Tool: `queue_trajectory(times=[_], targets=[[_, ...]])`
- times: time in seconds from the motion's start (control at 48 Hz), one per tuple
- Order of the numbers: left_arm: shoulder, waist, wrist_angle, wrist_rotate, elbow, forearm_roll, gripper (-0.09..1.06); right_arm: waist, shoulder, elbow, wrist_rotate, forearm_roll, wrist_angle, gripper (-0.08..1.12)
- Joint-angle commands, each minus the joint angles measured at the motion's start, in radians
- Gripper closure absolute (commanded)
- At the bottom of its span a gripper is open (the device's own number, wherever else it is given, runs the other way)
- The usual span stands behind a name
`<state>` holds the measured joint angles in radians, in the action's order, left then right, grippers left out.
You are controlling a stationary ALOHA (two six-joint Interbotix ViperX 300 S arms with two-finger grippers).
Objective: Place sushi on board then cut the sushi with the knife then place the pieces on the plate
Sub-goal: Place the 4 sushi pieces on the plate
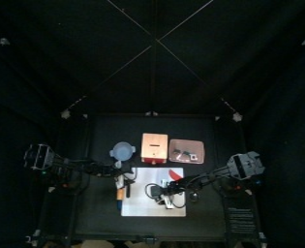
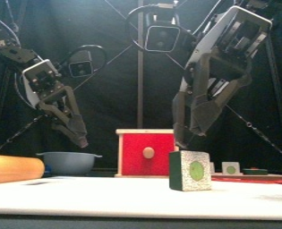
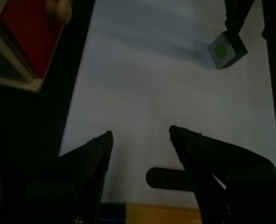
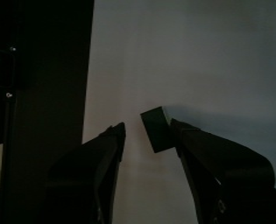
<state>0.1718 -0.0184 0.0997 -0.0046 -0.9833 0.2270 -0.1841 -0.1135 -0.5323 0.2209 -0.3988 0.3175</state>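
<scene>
One sushi piece (image 2: 192, 172) on the white cutting board (image 2: 95, 195), toward the board's right side. Stands on its edge, flat square face turned to the front. Short and blocky, so no real long side to line up with. Dark green skin outside, a pale speckled ring like rice, a bright green spot in the middle. Looks hard and smooth, like a plastic toy, so probably no squashing under a grip. Just above it, the right gripper (image 4: 147, 131), jaws spread open with nothing held. From the right wrist, shows just past the jaw tips, in the gap, closer to one jaw; touching or not, cannot tell. Likely needs only a small drop and a squeeze for a grab. Over the board's left side, the left gripper (image 3: 140, 136), also open and empty, well apart from the piece. Right arm much the nearer one, then. Board flat, white and smooth. Behind it, a pale wooden box with a red drawer front (image 2: 147, 152) and a blue-grey bowl (image 2: 69, 162).
</scene>
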Motion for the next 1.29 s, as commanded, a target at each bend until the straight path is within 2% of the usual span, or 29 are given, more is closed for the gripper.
queue_trajectory(times=[0.021,0.458,0.708,0.833,1.021,1.292], targets=[[0.006,0.0,0.003,0.002,0.012,0.002,0.07,0.002,0.0,0.037,0.0,0.025,0.005,0.22],[0.006,0.002,0.003,0.002,0.005,0.003,0.07,0.005,-0.043,0.064,0.0,0.08,0.066,0.25],[0.006,0.002,0.003,0.003,0.003,0.002,0.07,0.008,-0.046,0.058,-0.002,0.083,0.067,0.44],[0.005,0.002,0.003,0.003,0.003,0.002,0.07,0.009,-0.031,0.057,-0.003,0.083,0.074,0.46],[0.006,0.002,0.003,0.003,0.003,0.0,0.07,0.092,0.089,0.015,-0.006,0.083,0.135,0.47],[0.006,-0.002,-0.002,0.005,0.002,0.0,0.07,0.305,0.301,-0.101,-0.003,0.092,0.15,0.47]])
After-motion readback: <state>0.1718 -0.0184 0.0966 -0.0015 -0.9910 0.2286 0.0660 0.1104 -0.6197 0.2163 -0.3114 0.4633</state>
